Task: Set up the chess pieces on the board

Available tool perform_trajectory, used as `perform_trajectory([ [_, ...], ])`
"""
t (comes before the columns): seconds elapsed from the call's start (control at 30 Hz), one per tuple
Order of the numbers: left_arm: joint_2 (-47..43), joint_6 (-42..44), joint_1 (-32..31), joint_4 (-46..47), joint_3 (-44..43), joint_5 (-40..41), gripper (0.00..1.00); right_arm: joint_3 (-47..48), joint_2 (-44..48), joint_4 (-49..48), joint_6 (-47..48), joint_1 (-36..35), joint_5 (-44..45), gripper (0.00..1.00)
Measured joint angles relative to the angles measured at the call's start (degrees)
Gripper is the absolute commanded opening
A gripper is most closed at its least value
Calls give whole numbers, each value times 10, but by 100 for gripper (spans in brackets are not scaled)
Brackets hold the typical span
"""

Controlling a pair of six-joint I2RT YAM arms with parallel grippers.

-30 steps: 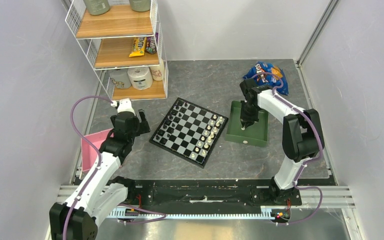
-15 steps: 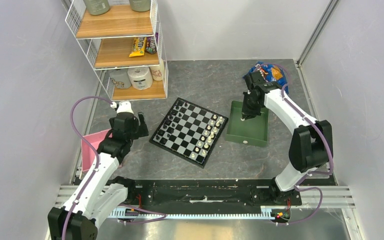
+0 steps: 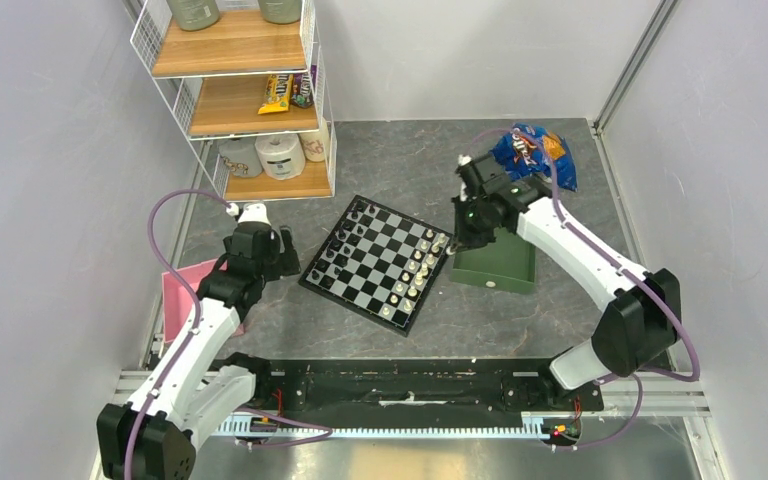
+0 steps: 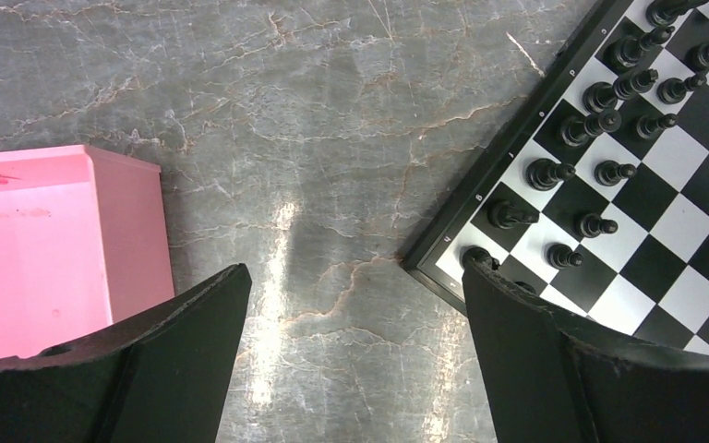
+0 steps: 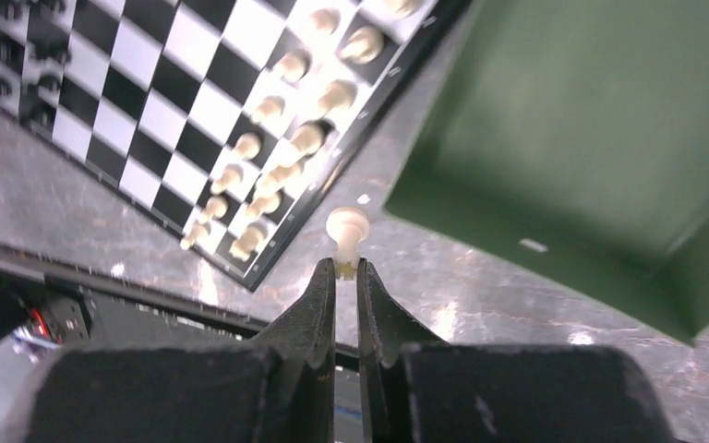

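The chessboard [image 3: 360,285] lies at the table's middle, turned diagonally, with black pieces along its left side and several cream-white chess pieces [image 3: 415,262] along its right side. My right gripper [image 3: 457,237] is shut on one cream-white piece [image 5: 346,229] and holds it above the gap between the board's right edge [image 5: 351,148] and the green tray. The white rows show in the right wrist view [image 5: 277,171]. My left gripper [image 4: 355,369] is open and empty over bare table, just left of the board's corner [image 4: 480,208].
A green tray [image 3: 515,268] sits right of the board, shown empty in the right wrist view [image 5: 591,138]. A pink box [image 3: 182,290] lies at the left. A wire shelf [image 3: 235,95] stands at the back left, a blue snack bag [image 3: 530,150] at the back right.
My right gripper has risen out of the green tray with a white piece and moved left toward the board's right edge. The left arm shifted only slightly.
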State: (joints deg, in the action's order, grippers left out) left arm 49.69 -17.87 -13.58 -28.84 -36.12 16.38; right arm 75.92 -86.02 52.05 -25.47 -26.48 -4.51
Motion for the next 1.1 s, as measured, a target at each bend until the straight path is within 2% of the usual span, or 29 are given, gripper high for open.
perform_trajectory([
  [0.3, -10, -12, 0, -12, -8, 0, 93, -22, -2, 6, -26, -153, -10, 9],
  [0.57, -22, -19, 0, -13, -8, 0, 93, -21, -56, 3, -46, -244, -3, 10],
  [0.83, -22, -20, 0, -12, -8, 0, 92, -5, -141, 4, -47, -286, 15, 10],
  [1.1, -22, -20, 0, -12, -8, 0, 92, 19, -165, 3, -43, -288, 17, 10],
])
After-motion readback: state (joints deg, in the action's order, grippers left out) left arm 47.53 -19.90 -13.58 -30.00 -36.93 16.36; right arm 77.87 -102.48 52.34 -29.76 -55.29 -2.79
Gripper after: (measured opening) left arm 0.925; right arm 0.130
